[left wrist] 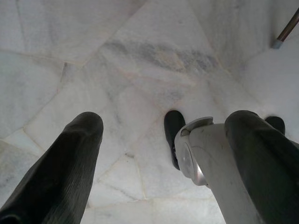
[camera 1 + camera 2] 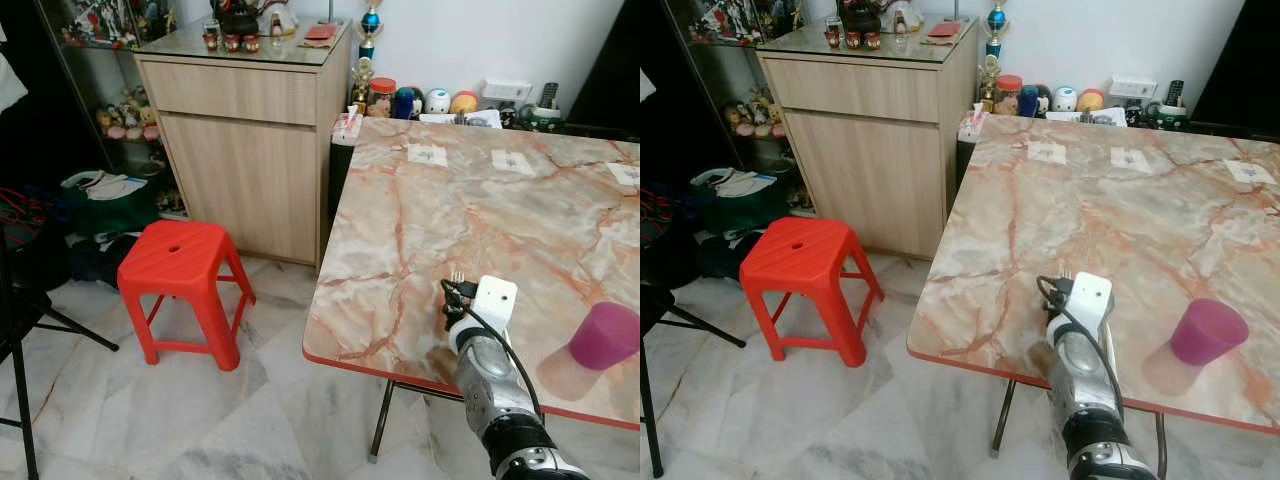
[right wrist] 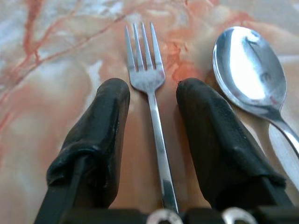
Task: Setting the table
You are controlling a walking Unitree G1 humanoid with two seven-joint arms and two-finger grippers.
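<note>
A marble-patterned table [image 2: 560, 200] is seen across the right half of the left eye view, with the right arm reaching in from the lower right and the right gripper [image 3: 152, 100] set low over the near edge of the tabletop. In the right wrist view a fork [image 3: 150, 93] is found lying flat on the marble between the two black fingers [image 3: 100, 135], which are spread on either side of its handle with a gap left on each side, so the fork is judged to be straddled rather than pinched. The fork's long axis runs along the line of the fingers, its tines pointing away from the wrist toward the top of that frame and its handle running back under the gripper. A spoon [image 3: 250, 70] lies just beside it at the upper right of the same frame, bowl up and pointing the same way, roughly parallel to the fork. A purple cup [image 2: 605, 335] stands at the right edge of the left eye view, near the table's front rim and apart from the cutlery. The left gripper [image 1: 163, 154] hangs with its fingers apart over the pale marble floor [image 1: 140, 56]. The setting is judged to be partly done: cup, fork and spoon are on the table, while any plate or further places remain to be laid.
</note>
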